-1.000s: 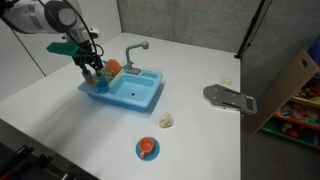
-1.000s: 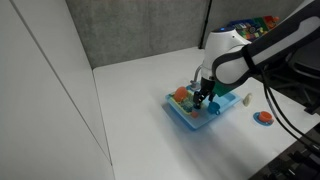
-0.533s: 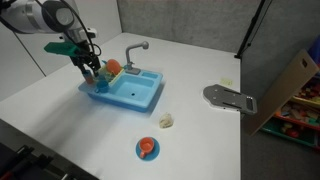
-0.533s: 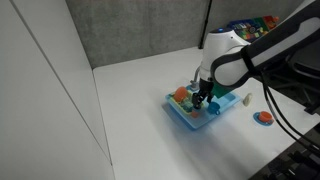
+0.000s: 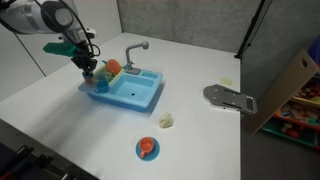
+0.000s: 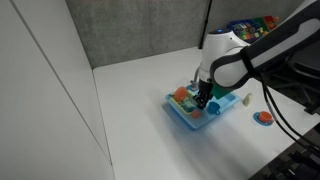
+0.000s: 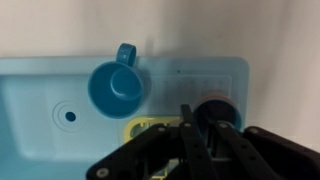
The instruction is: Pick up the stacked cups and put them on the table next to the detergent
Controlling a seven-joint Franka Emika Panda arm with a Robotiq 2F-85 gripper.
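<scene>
The stacked cups [image 7: 216, 105], red-orange on the outside, stand on the right part of the blue toy sink [image 7: 40, 135] in the wrist view. My gripper [image 7: 200, 128] comes in from below, its dark fingers drawn narrow onto the near wall of the cups. In both exterior views the gripper [image 5: 92, 72] [image 6: 203, 98] reaches down into the sink's end [image 5: 140, 98] and partly hides the cups. The pale detergent [image 5: 167, 121] [image 6: 244, 99] lies apart on the white table [image 5: 60, 115].
A blue mug [image 7: 117, 88] and a yellow piece [image 7: 148, 127] sit in the sink beside the cups. An orange ball-like item [image 5: 113, 68] and a grey faucet [image 5: 136, 48] stand at the sink's back. A blue-rimmed plate [image 5: 147, 149], a grey flat piece [image 5: 228, 98] and a wooden panel [image 5: 285, 85] lie further off.
The fingers have drawn together over the cups. The arm and the other things have stayed in place.
</scene>
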